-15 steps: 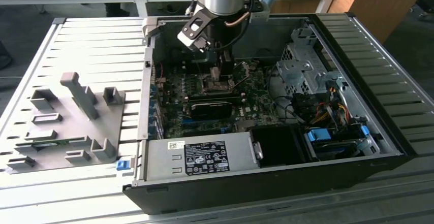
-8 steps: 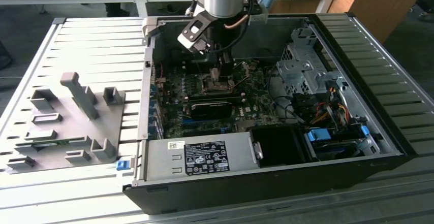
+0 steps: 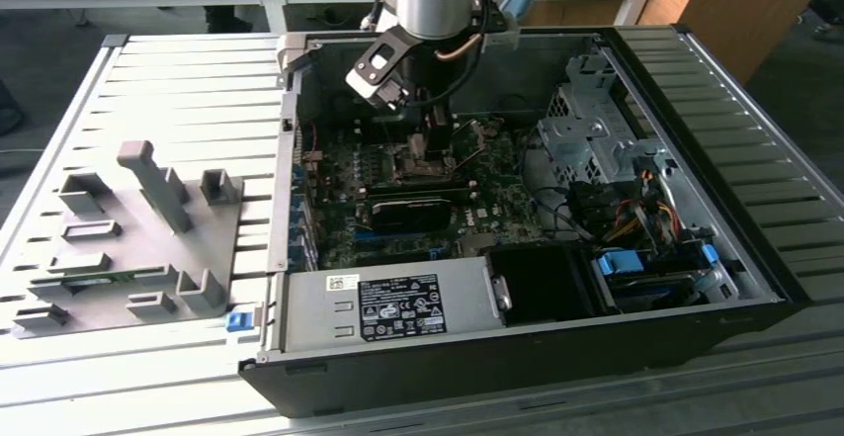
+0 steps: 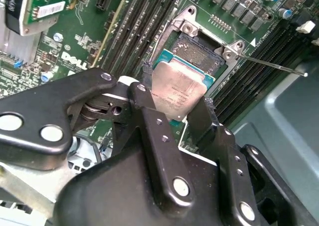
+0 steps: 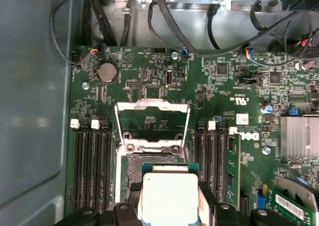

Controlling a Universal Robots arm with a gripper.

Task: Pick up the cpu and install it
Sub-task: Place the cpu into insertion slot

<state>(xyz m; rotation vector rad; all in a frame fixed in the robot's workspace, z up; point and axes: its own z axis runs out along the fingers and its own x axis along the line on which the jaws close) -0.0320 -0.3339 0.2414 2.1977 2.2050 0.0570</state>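
The cpu (image 4: 177,89), a small square chip with a silvery top and a green edge, sits between my gripper's (image 4: 175,100) two black fingers, which are shut on its sides. In the first wrist view the cpu (image 5: 167,193) hangs over the near part of the dark socket (image 5: 149,162), whose metal load plate (image 5: 152,106) stands swung open. I cannot tell whether the chip touches the socket (image 4: 202,51). In the exterior view the gripper (image 3: 425,149) reaches down into the open computer case over the motherboard (image 3: 395,218).
Memory slots (image 5: 92,166) flank the socket, and a green memory stick (image 5: 232,161) stands in one. A thin socket lever (image 4: 274,66) sticks out sideways. A heatsink (image 5: 299,136), cables (image 5: 209,31), the power supply (image 3: 382,307) and the drive cage (image 3: 594,139) crowd the case. A grey fixture (image 3: 132,238) lies outside.
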